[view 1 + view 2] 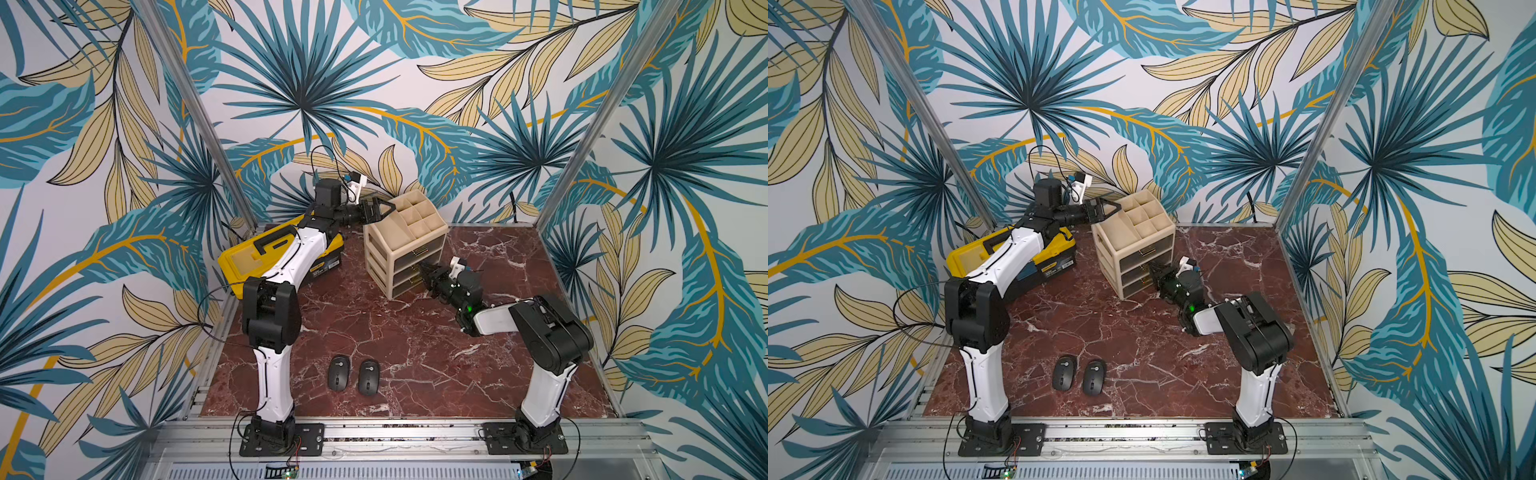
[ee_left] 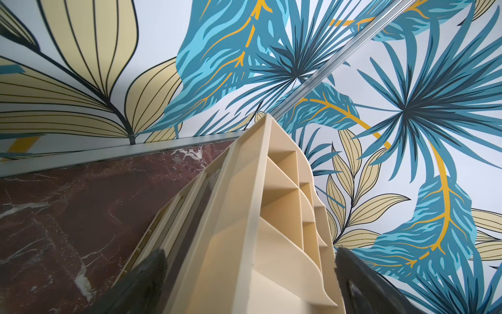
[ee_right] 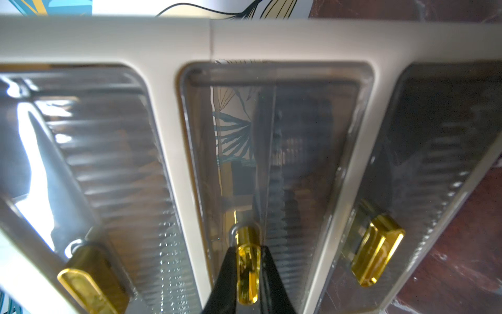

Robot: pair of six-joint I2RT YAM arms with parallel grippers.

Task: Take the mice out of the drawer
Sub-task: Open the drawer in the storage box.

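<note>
Two small black oval mice of matte plastic are already out. One mouse [image 1: 338, 372] and the other mouse [image 1: 368, 376] lie side by side and just apart, scroll wheels and round white logos up. They are near the front edge of the red-brown, white-veined marble-look tabletop [image 1: 415, 353], nearer the left arm's base than the right one's. I judge that part done and the larger part left: none of the three drawers looks pulled out in the top views. Their smoky fronts hide the contents, so I cannot tell whether mice lie inside, or how many.

The step in hand looks like opening the middle drawer [image 3: 271, 149], a translucent grey, ribbed plastic front with rounded corners. The right gripper [image 3: 247, 249] has its two black tapered fingers pressed against either side of that drawer's small, glossy gold handle [image 3: 245, 282], pinching it. The drawers on either side carry the same shiny gold tabs.

All three sit in a beige plastic drawer unit [image 1: 405, 245]. It is smooth and boxy, topped by an open tray of square compartments with a scalloped rear wall, and it stands toward the back edge of the tabletop, turned at an angle. The left gripper [image 1: 386, 212] is spread wide over the tray's corner with a finger on each side. It appears to be bracing the unit, not clamping it.

A yellow-lidded black hard-plastic toolbox [image 1: 241, 262] lies in the back left corner, partly under the left arm.
</note>
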